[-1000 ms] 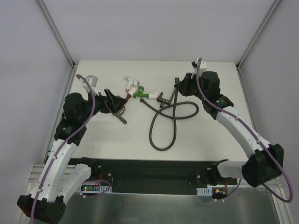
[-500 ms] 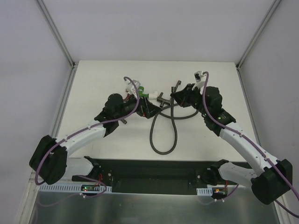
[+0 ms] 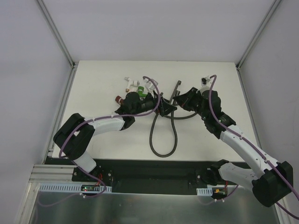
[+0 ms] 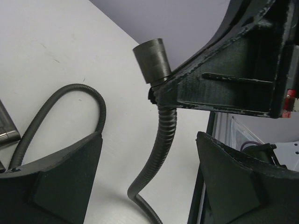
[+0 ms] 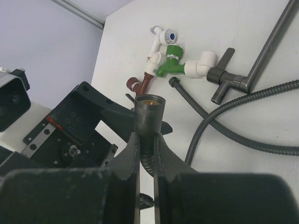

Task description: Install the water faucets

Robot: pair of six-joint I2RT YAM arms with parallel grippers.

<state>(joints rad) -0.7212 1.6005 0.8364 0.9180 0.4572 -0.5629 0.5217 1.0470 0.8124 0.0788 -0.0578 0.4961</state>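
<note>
Little looks finished. The left claw (image 4: 148,154) hangs released, its fingers spread wide, with the dark hose (image 3: 163,135) passing between them. Left of centre, the red faucet (image 5: 142,85), white faucet (image 5: 159,42) and green faucet (image 5: 172,56) lie in a cluster on the surface (image 3: 103,140), none of them joined to the hose as far as I can judge. The right claw (image 5: 145,137) is clenched on the hose's end fitting (image 5: 149,112), held up with its mouth bare. The surface is plain white, enclosed by pale lilac walls (image 3: 140,28) and metal frame posts (image 3: 56,32).

White-and-black arms (image 3: 105,125) carry purple cables (image 3: 210,100) and matte black fingers (image 4: 60,186).
</note>
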